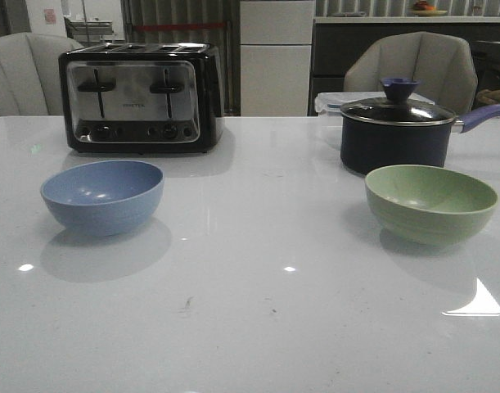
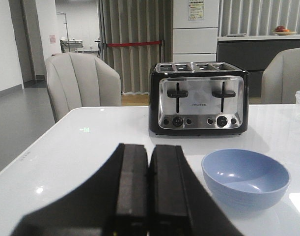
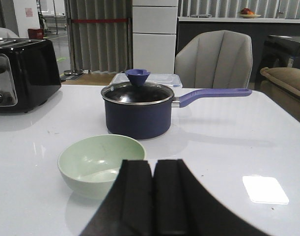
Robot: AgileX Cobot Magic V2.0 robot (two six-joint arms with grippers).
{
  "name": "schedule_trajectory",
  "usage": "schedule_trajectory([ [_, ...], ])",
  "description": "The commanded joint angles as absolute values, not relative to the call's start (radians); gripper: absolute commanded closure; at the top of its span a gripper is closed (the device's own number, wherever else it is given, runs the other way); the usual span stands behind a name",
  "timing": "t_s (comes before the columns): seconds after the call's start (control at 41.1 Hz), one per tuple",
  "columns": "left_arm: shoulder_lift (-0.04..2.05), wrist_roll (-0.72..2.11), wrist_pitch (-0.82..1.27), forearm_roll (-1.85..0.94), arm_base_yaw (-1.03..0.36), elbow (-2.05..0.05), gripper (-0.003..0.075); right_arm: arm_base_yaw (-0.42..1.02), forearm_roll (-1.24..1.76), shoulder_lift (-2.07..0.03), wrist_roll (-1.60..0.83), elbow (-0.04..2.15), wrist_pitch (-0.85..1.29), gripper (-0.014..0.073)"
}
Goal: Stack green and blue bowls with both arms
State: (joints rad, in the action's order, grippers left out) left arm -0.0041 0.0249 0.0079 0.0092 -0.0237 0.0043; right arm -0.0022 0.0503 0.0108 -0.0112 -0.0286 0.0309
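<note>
On the glossy white surface (image 1: 250,327), the round dusty blue bowl (image 1: 102,195) is placed left and the round pale green bowl (image 1: 430,202) right, well apart. Each is found just ahead of the nearer arm: left gripper (image 2: 150,184) and right gripper (image 3: 153,194), both pressed together, holding nothing.

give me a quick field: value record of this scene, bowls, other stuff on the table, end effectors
blue bowl: round dusty blue matte bowl, empty, upright, on the left side of the white table, in front of the toaster
green bowl: round pale sage green matte bowl, empty, upright, on the right side, in front of the saucepan
stacked: no, bowls far apart
toaster: black and chrome four-slot toaster, back left
saucepan: dark navy saucepan with glass lid, back right
left end effector: shut, empty
right end effector: shut, empty
</note>
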Motion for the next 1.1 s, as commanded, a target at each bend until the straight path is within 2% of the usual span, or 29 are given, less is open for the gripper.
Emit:
schedule_trajectory([
  [0.0, -0.024, 0.021, -0.08, 0.0, -0.03, 0.008, 0.0627, -0.007, 0.05, 0.029, -0.019, -0.024, -0.063, 0.0537],
  [0.755, -0.024, 0.021, -0.08, 0.0, -0.03, 0.008, 0.0627, -0.007, 0.049, 0.029, -0.019, -0.024, -0.067, 0.0537],
  [0.853, -0.024, 0.018, -0.142, -0.01, -0.03, 0.006, 0.0627, -0.007, 0.05, 0.029, -0.019, -0.017, -0.073, 0.0537],
  [1.072, -0.021, 0.018, -0.132, -0.017, -0.03, -0.137, 0.0627, -0.007, 0.05, 0.028, -0.019, 0.146, 0.006, 0.0537],
])
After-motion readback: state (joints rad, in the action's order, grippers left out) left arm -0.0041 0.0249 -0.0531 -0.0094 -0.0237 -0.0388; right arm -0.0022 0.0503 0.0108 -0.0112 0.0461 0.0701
